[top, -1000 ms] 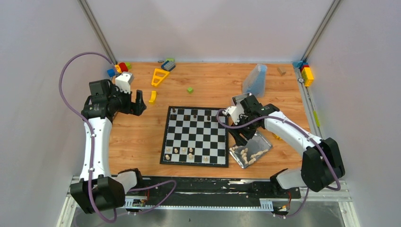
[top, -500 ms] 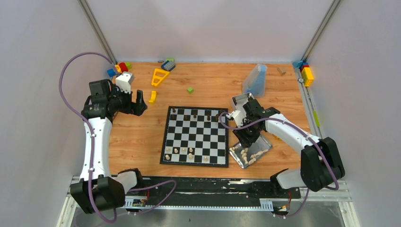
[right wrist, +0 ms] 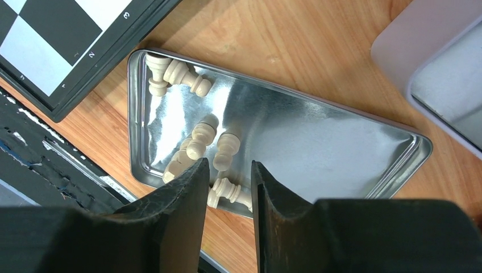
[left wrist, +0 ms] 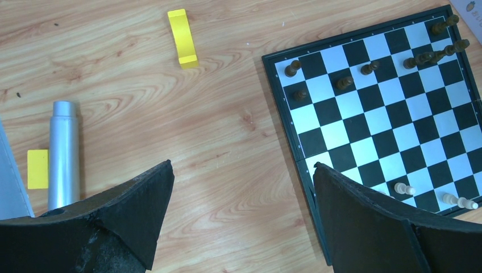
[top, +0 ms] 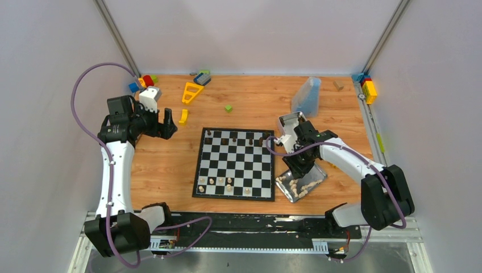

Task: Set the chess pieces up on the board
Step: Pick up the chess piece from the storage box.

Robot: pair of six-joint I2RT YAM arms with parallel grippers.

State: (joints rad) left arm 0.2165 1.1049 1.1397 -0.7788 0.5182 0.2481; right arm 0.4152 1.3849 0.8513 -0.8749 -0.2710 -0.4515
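Note:
The board (top: 236,165) lies mid-table, with dark chess pieces (top: 234,138) along its far rows and a few cream ones (top: 221,182) on its near rows. Several more cream pieces (top: 301,186) lie in a shiny metal tray (top: 317,172) just right of it. My right gripper (top: 296,170) hangs low over that tray. In the right wrist view its jaws (right wrist: 230,162) stand narrowed with a gap, and a lying cream piece (right wrist: 227,190) sits between the fingertips; contact is unclear. Left of the board, my left gripper (top: 169,122) is wide open over bare wood (left wrist: 241,165), holding nothing.
A pale lilac plastic box and a bluish clear container (top: 307,95) stand beyond the right gripper. A yellow block (left wrist: 185,45) and silver cylinder (left wrist: 62,153) lie near the left gripper. Toy blocks (top: 145,82), a yellow triangle (top: 192,92) and a green cube (top: 228,108) sit farther back.
My right gripper has moved down and toward the near end of the tray, and its jaws have narrowed around a lying cream piece. The left arm has not moved.

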